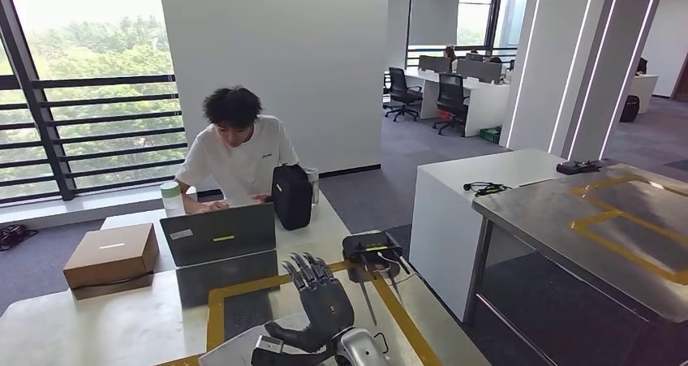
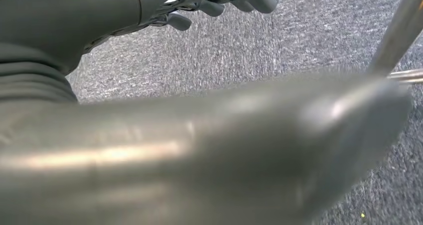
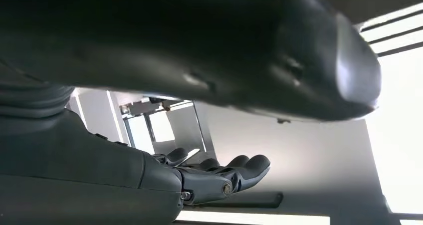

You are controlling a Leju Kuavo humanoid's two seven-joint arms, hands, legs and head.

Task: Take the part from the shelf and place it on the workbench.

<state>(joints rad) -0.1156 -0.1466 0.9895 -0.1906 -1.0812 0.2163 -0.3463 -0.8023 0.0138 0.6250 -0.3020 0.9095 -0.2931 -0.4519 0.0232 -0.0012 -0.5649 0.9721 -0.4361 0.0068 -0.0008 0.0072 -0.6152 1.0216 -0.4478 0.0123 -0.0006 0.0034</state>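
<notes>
Black objects sit on both worktops, but you cannot tell from these views which of them is the part, so its place, its look, its long axis and its heading cannot be read.

Your right hand (image 1: 320, 297) is raised in front of you above the near pale worktop (image 1: 81, 333), fingers pointing up and spread a little, palm bare and nothing in its hold. The right wrist view agrees: the fingers (image 3: 244, 167) lie stretched out and slack against a white wall. Your left hand (image 2: 90, 20) hangs over grey carpet, thumb out and the other fingers loosely bent, apart from the thumb, with nothing between them.

Just beyond the right hand, a small black box (image 1: 371, 248) with cables rests on the pale worktop, by a line of yellow tape (image 1: 215, 317). Further back stand a grey laptop (image 1: 219, 234), a cardboard box (image 1: 111, 256), a black bag (image 1: 291, 195) and a pale cup (image 1: 171, 198). A person (image 1: 237, 151) in a white shirt sits behind the laptop.

To your right, well apart, is a steel worktop (image 1: 535, 220) marked with yellow tape, a flat black item (image 1: 578, 167) at its far corner. Beside it a white counter (image 1: 487, 171) carries a dark cable (image 1: 485, 188).
</notes>
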